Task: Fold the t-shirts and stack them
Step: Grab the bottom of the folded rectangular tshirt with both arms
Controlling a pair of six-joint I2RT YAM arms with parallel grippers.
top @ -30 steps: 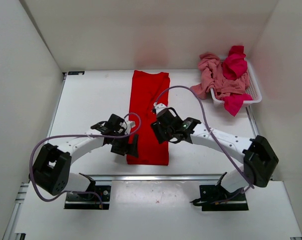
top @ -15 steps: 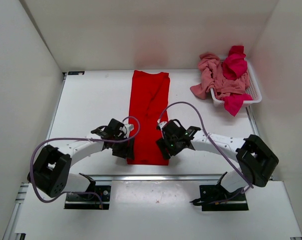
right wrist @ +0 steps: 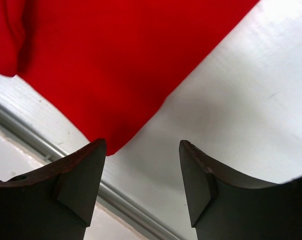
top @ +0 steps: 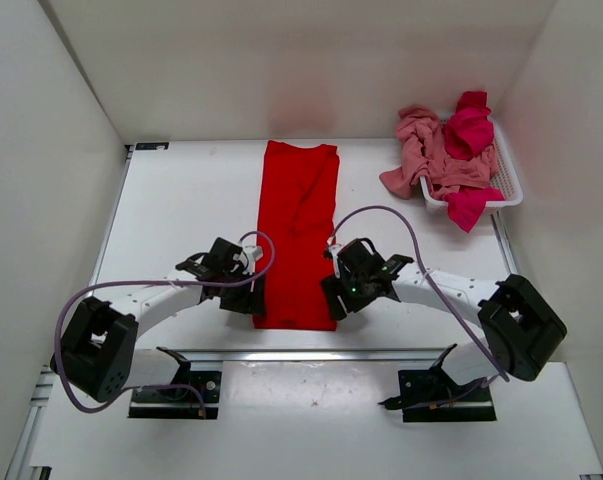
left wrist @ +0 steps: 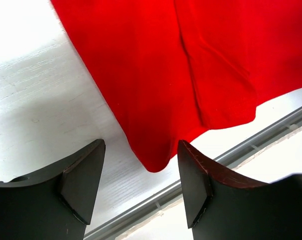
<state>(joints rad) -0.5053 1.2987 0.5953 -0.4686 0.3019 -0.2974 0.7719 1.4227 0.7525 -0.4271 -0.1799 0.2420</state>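
Your white tabletop [top: 181,210] carries a bright red cotton t-shirt [top: 296,230] laid flat as a long narrow strip, running from the far wall toward the arm bases, with its near hem just short of the tabletop's front edge. At the far right corner a white plastic mesh basket [top: 511,182] holds a dusty salmon pink t-shirt [top: 426,150] and a crimson-magenta t-shirt [top: 469,128], both crumpled and spilling over its rim, well apart from either arm. Your left gripper [left wrist: 140,152] sits low at the red strip's near left corner. Its jaws are spread, and in the left wrist view that corner of cloth shows in the gap between its dark fingers [left wrist: 83,175] without being pinched. Your right gripper [right wrist: 143,147] sits at the near right corner, its jaws also spread and holding nothing. There the cloth's corner tip lies just beside the left-hand finger in the right wrist view, with bare tabletop showing across the rest of the gap.
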